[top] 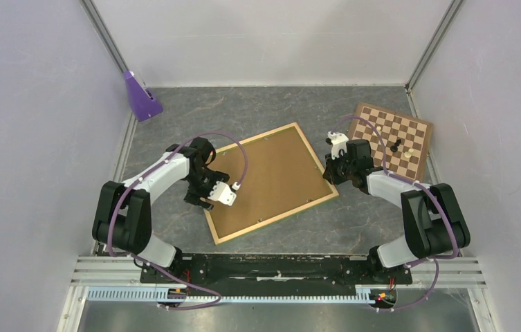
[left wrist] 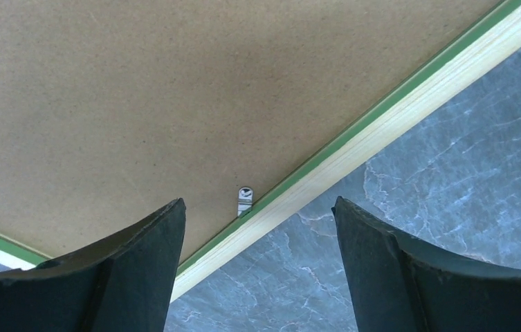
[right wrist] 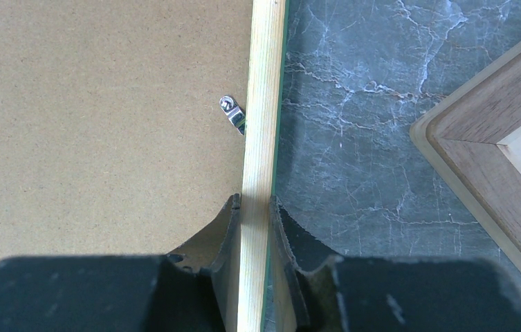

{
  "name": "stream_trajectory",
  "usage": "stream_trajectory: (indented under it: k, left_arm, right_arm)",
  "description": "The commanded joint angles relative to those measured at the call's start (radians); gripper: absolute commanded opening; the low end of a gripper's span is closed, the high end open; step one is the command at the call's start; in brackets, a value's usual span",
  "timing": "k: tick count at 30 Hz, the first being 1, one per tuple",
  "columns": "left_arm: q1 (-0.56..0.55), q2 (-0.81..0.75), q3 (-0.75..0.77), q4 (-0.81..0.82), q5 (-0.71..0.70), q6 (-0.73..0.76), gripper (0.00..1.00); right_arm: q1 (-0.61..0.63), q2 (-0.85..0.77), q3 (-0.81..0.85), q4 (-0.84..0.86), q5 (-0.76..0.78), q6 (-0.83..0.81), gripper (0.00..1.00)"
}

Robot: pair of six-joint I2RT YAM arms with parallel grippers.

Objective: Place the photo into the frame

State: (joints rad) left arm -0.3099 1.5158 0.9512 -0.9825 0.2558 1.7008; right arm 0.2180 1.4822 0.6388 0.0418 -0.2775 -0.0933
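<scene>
While the right gripper [right wrist: 254, 202] pinches the right-side rail of the large, thin-railed rectangular frame [top: 277, 219], the left gripper [left wrist: 257, 204] hangs released over the opposite rail, one dark finger above the backing and the other above the table [left wrist: 451, 207]. The frame lies face down near the middle of the grey, marble-veined table, its pale raw-wood back upward and a sliver of bright green front showing along the edge. A plain brown hardboard panel [top: 271, 181], matt and finely speckled, fills it from rail to rail. The photo is not visible in any view, and whether it already sits beneath that panel cannot be told. The step in hand appears to be working the small, shiny metal tab clip [left wrist: 245, 200] that reaches from the rail onto the panel. Doing it well would mean bringing one fingertip squarely against the tab and swinging it flat, without pressing the panel or scraping the soft wood. The right grip should meanwhile hold the light frame from sliding on the smooth stone-look surface. A brown-and-cream wooden chessboard [top: 392, 138] lies just beyond the right arm, apart from the frame.
</scene>
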Motion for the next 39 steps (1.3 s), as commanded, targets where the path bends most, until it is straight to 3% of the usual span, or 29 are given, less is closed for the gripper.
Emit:
stream_trajectory:
  k: [1,23,39]
  left_arm:
    - [0.017,0.0,-0.008,0.06,-0.006,0.022,0.83]
    - [0.058,0.006,-0.063,0.079,-0.027,0.027,0.71]
    - [0.048,0.039,-0.058,0.082,-0.041,0.039,0.69]
  right_arm:
    - [0.0,0.016,0.009,0.015,-0.032,-0.005,0.13]
    - [-0.005,0.014,0.006,0.013,-0.032,-0.005,0.13]
    - [-0.004,0.012,0.005,0.013,-0.029,-0.005,0.13]
